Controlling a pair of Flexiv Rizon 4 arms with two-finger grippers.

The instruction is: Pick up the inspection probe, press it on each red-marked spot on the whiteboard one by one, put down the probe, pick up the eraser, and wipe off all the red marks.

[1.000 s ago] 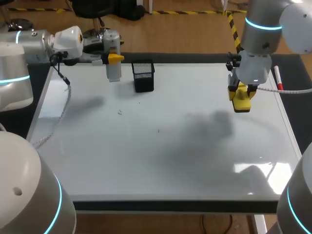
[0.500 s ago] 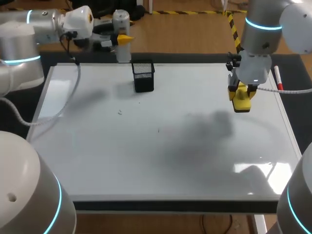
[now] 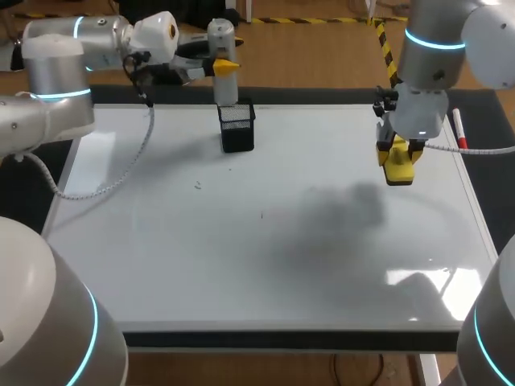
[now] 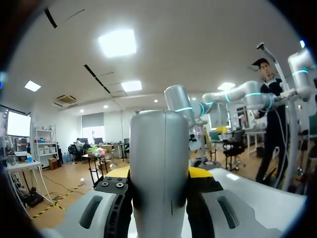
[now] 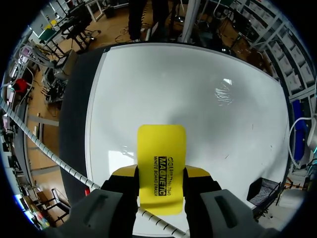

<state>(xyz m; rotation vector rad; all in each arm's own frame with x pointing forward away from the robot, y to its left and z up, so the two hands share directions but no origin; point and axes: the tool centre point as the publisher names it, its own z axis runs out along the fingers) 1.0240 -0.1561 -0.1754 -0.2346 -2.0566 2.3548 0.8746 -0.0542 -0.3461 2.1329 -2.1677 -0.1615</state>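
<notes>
The left gripper point(image 3: 224, 66), closed around the upright inspection probe point(image 3: 221, 36), hangs over the black mesh holder point(image 3: 237, 129) at the whiteboard's point(image 3: 265, 241) far edge, just left of centre, where an off-centre release could topple either, while the right gripper point(image 3: 398, 157) clasps the yellow eraser point(image 3: 397, 170) above the right side.

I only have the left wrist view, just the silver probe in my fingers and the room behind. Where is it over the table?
Observer: The probe stands upright in the left gripper, its lower end at the far rim of the black mesh holder.
Operator: And the other arm?
Observer: The right gripper is shut on the yellow eraser, above the right side of the whiteboard.
Operator: Any red marks?
Observer: None that I can make out on the board.
</notes>
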